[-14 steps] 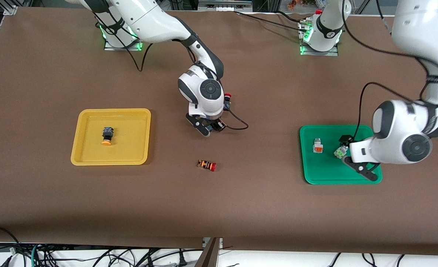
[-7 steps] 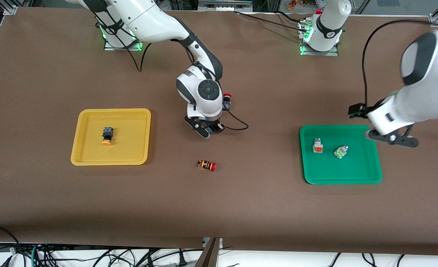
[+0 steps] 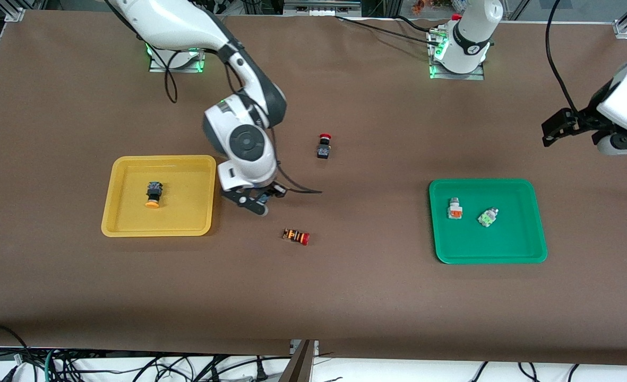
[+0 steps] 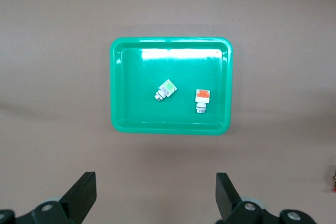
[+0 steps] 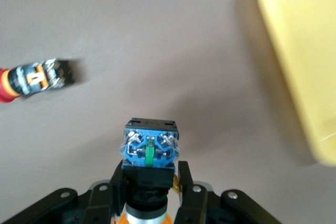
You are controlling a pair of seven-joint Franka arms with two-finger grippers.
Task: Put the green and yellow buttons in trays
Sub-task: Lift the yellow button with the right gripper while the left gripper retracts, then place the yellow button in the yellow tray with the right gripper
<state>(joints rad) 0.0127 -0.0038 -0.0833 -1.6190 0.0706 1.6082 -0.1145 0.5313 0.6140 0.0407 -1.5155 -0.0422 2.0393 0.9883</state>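
My right gripper (image 3: 260,197) (image 5: 149,182) hangs over bare table between the yellow tray (image 3: 117,229) (image 5: 304,66) and the striped red button. It is shut on a yellow button (image 5: 149,153) with a blue-black body, gripped by its dark body. Another yellow-capped button (image 3: 154,194) lies in the yellow tray. The green tray (image 3: 531,258) (image 4: 170,40) holds two whitish buttons, one with an orange block (image 3: 454,208) (image 4: 201,99) and one with a green block (image 3: 487,217) (image 4: 167,89). My left gripper (image 3: 555,132) (image 4: 156,192) is raised over bare table at the left arm's end, open and empty.
A red-capped black-bodied button (image 3: 324,147) stands mid-table, farther from the front camera than my right gripper. A red-capped button with an orange-black striped body (image 3: 296,236) (image 5: 37,77) lies nearer the camera. A black cable trails from the right wrist.
My right arm carried the yellow button from mid-table toward the yellow tray, uncovering the red-capped black button. My left arm lifted off the green tray and drew away, leaving the green-block button there.
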